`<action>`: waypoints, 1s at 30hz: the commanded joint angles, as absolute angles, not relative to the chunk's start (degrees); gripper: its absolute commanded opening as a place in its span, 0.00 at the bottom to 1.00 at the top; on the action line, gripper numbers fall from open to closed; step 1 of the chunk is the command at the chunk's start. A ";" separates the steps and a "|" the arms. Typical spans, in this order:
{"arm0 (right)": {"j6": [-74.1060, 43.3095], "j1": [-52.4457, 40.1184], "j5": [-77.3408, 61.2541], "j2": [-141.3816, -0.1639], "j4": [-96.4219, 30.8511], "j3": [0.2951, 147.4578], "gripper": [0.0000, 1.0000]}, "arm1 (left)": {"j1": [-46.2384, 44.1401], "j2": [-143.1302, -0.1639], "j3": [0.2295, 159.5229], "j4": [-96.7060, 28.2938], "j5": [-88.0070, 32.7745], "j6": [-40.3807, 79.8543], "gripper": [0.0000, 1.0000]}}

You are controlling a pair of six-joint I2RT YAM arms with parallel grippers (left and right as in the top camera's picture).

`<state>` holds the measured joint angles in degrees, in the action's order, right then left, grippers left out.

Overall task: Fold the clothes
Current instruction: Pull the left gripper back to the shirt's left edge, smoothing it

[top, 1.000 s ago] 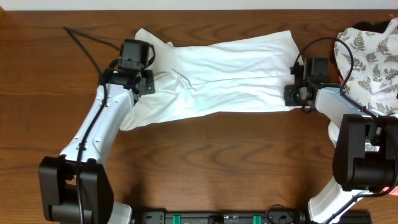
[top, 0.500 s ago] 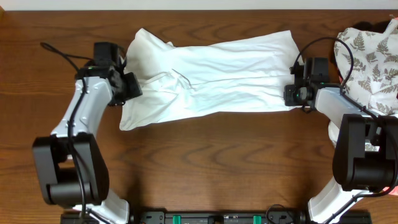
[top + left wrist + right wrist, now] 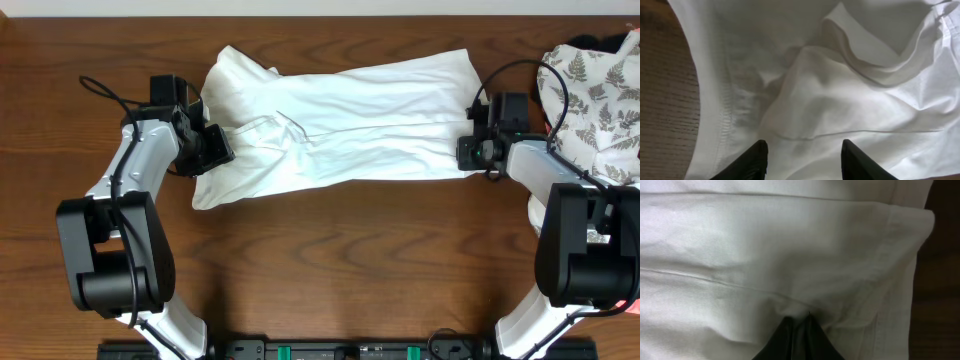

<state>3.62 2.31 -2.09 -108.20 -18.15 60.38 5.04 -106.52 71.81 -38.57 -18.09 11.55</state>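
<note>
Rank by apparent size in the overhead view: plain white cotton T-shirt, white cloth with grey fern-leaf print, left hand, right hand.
1. plain white cotton T-shirt
2. white cloth with grey fern-leaf print, cut off by the frame edge, so visible part only
3. left hand and right hand: look alike, not ranked

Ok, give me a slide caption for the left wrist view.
Open left gripper poised over the rumpled white cotton T-shirt, brown wooden table at its edge.
</note>
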 commanded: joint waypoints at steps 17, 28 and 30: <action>4.36 1.85 -2.33 -110.28 -18.59 59.90 0.09 | 5.08 -107.50 69.23 -36.62 -14.92 10.52 0.47; 4.36 1.87 -2.31 -110.28 -18.37 59.90 0.02 | 5.08 -107.94 67.66 -35.07 -14.92 10.55 0.47; 4.38 1.87 -2.31 -110.28 -18.20 59.88 0.01 | 5.08 -108.25 67.66 -35.00 -14.94 10.55 0.48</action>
<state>3.73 2.31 -2.33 -108.22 -18.02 60.38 5.06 -106.94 68.07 -35.24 -15.88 11.55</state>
